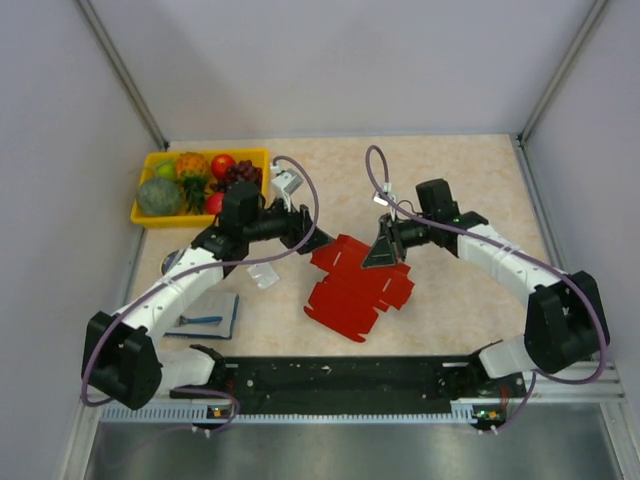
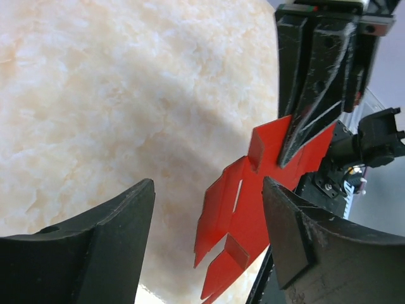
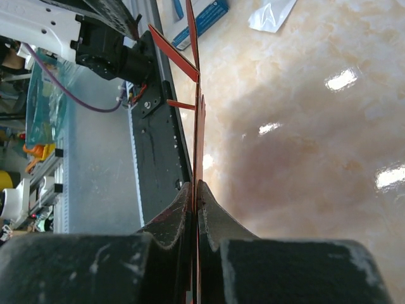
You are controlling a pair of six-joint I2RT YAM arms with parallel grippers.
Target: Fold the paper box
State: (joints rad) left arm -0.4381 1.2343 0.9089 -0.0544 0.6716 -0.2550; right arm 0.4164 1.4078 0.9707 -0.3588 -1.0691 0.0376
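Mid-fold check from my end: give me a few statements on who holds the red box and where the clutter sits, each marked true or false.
1. The right gripper has its jaws shut on the paper box. True.
2. The left gripper clamps the box too. False: its jaws stand open by the box's edge and grip nothing.
3. The yellow fruit tray sits at the table's far right. False: it is in the far left corner.
4. The blue notebook lies on the table beside the left arm. True.
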